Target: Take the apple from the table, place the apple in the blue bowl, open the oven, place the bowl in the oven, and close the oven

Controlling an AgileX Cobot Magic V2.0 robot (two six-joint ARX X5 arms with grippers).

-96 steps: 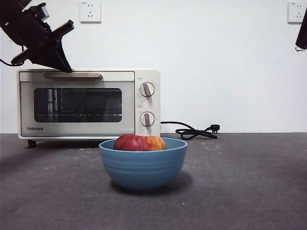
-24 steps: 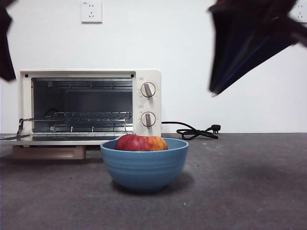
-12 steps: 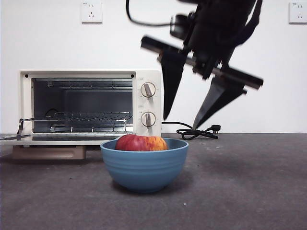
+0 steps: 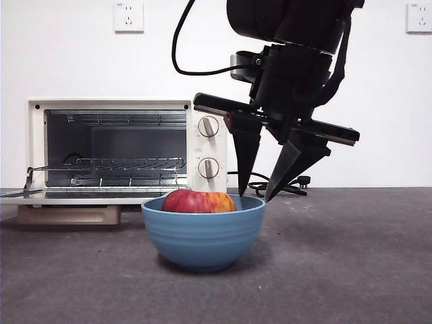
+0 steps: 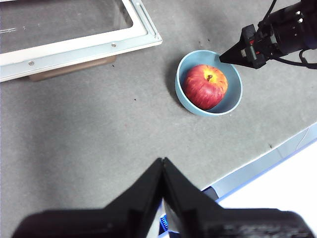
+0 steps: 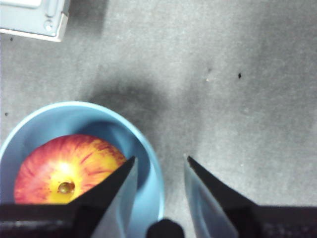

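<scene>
Right gripper (image 4: 255,197) fingers parted, straddling blue bowl (image 4: 202,233) rim; apple (image 4: 197,201) inside bowl on table (image 4: 351,270). Oven (image 4: 125,148) door down. Left gripper (image 5: 162,163) closed, empty, well apart

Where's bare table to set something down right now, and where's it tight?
Bare table lies on the bowl's side away from the oven, and in front of the blue bowl. Crowded: the lowered oven door covers table there, and the right gripper straddles the bowl rim beside the apple. The left gripper waits, shut.
</scene>
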